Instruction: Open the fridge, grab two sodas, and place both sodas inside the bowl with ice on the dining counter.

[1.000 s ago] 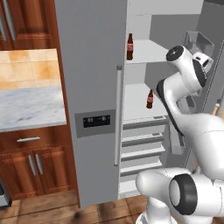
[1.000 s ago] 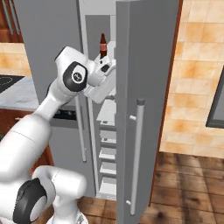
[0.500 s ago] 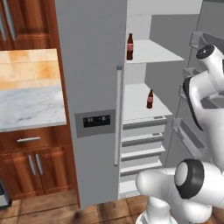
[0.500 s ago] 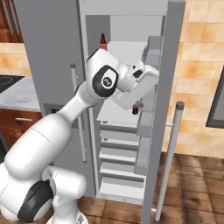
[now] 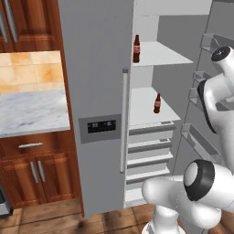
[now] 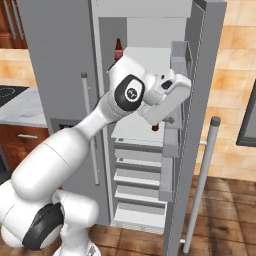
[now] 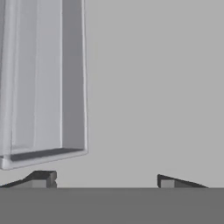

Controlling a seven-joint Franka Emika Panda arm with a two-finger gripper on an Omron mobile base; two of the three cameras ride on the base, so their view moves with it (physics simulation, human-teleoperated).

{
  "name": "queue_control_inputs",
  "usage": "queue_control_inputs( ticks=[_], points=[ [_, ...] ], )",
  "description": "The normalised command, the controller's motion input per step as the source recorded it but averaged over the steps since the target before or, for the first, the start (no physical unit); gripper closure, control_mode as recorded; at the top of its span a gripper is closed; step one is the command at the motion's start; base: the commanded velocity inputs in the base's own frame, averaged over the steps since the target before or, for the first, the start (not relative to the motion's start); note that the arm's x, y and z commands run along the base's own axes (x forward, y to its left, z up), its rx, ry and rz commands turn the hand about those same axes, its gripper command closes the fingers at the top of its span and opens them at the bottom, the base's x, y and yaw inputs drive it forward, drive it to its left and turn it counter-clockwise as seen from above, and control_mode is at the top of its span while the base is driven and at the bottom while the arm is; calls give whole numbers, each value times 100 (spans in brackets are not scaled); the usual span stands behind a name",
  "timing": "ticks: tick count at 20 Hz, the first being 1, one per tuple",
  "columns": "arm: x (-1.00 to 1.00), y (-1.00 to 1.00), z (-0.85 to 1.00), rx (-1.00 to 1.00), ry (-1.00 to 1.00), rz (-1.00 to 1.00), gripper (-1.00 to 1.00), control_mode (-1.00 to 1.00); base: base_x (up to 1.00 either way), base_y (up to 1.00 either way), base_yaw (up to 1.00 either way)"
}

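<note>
A plain flat grey panel of the fridge door's inner side [image 7: 153, 87] is seen close up, spread across the right and centre. A pale grey, box-like door bin with a raised rim [image 7: 43, 83] is seen at the left, fixed to that panel, its lower edge slanted slightly. The two small dark fingertips of the gripper [image 7: 106, 180] are held wide apart at the bottom, and nothing is gripped between them.
</note>
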Motion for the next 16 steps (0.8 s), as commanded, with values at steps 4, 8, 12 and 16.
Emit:
queue_control_inputs(
  ticks=[4,8,12,16],
  points=[
    [-71,12,0,6,-11,3,-100,-100,0,0,0],
    [-56,84,0,11,-4,1,-100,-100,0,0,0],
    [-14,100,-2,9,-4,0,-100,-100,0,0,0],
    [-1,100,-14,17,-3,0,-100,-100,0,0,0]
  ],
)
